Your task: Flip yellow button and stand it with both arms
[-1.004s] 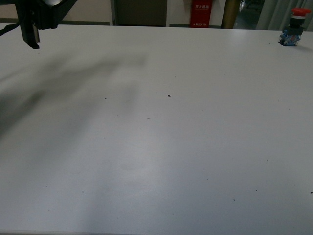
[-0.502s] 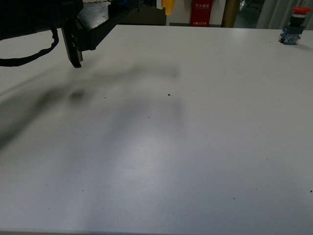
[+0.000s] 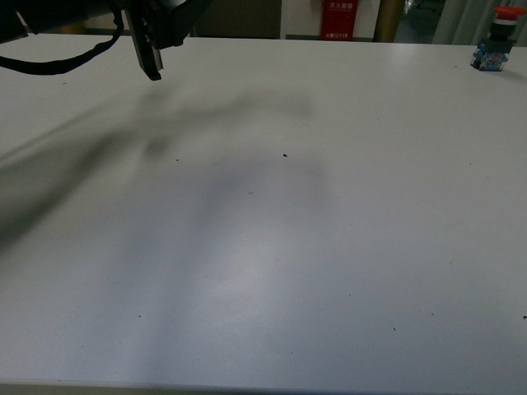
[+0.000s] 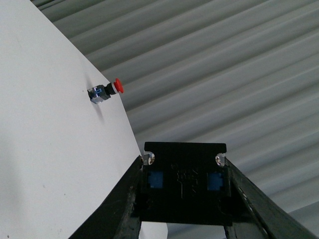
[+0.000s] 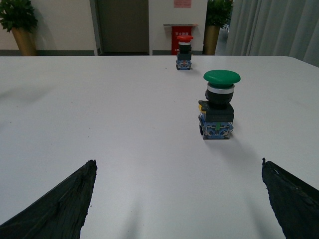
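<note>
We have the yellow button in our left pincer, so the step in hand, as we judge it, is to carry it on for the flip with both arms. Our left pincer (image 3: 153,70) hangs over the desk (image 3: 263,247), about as far back as the red-capped switch (image 3: 492,39) but well apart from it. We can tell that it is closed on the button, since the front view shows only one narrow finger but its own camera shows both on the sides of a black block. Our right pincer (image 5: 178,164) is spread wide with nothing between its fingers. The green-capped switch (image 5: 218,107) stands upright between it and the red-capped switch. Neither of those switches is ours. We should keep the button's blocky body pinched across its flat sides, not the round cap. The other pincer could then take hold for the turn, and we would set the button down upright and let go only when it sits square. The right arm should pass wide of the green-capped switch, which looks top-heavy and might tip if brushed.
</note>
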Motion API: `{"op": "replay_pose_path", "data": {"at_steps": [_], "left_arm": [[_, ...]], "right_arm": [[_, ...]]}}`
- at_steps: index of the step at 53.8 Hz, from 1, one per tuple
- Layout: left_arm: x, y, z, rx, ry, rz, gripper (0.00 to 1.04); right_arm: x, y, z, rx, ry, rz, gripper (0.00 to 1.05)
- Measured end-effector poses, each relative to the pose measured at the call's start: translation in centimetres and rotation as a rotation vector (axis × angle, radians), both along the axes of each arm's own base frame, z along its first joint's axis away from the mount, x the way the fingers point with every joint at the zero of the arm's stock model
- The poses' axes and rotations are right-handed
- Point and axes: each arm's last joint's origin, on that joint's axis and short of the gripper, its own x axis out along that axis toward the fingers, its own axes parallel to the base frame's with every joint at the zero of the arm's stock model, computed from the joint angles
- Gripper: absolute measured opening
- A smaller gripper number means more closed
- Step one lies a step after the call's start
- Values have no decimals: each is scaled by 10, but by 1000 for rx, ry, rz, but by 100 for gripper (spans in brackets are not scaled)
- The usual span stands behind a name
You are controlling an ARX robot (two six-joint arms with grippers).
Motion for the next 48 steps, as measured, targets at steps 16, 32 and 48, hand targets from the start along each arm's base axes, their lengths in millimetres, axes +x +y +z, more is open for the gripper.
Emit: {"op": "replay_pose_path", "data": {"at_steps": [16,32,48], "left_arm": [[7,-29,-5,-3,32,-97,36],[11,-40,-12,14,69,-124,36],[16,-43,-9,29,61,-112,36]], "right_arm": [[0,0,0,0,0,0,97],[0,0,0,0,0,0,97],[0,0,0,0,0,0,97]]}}
